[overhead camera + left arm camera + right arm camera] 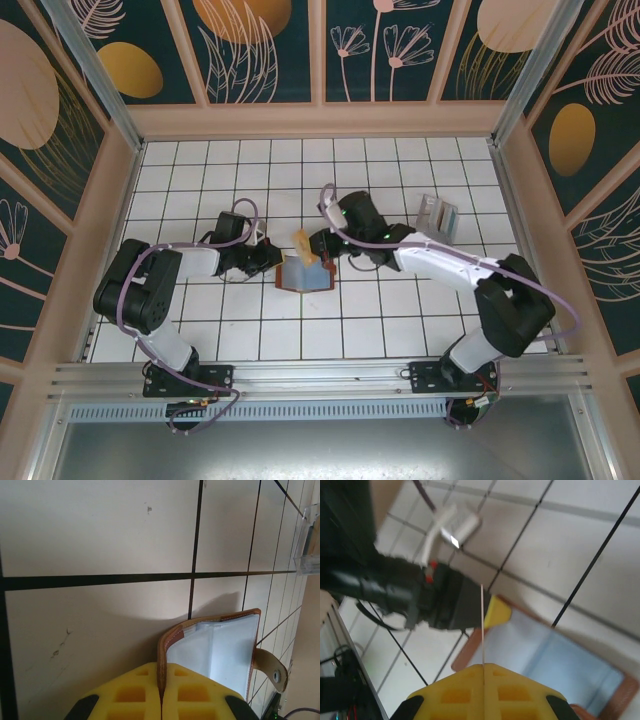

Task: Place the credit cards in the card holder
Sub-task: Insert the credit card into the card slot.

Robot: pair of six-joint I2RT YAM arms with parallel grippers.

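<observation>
The card holder (305, 273) lies open on the tiled table, brown leather outside, light blue pockets (220, 650) inside, its snap tab (272, 667) hanging at the right. My left gripper (270, 258) is shut on the card holder's left leather edge (161, 652), which stands upright between the yellow pads (132, 692). My right gripper (484, 666) is shut on a thin credit card (483, 625), seen edge-on. The card sticks out over the open card holder (560, 655), close to the left gripper's yellow finger (497, 612).
A clear plastic holder with cards in it lies on the tiles behind the right arm, also at the far right in the left wrist view (307, 545). The left arm's dark body (420, 595) sits close beyond the held card. Wooden walls (320, 120) enclose the table.
</observation>
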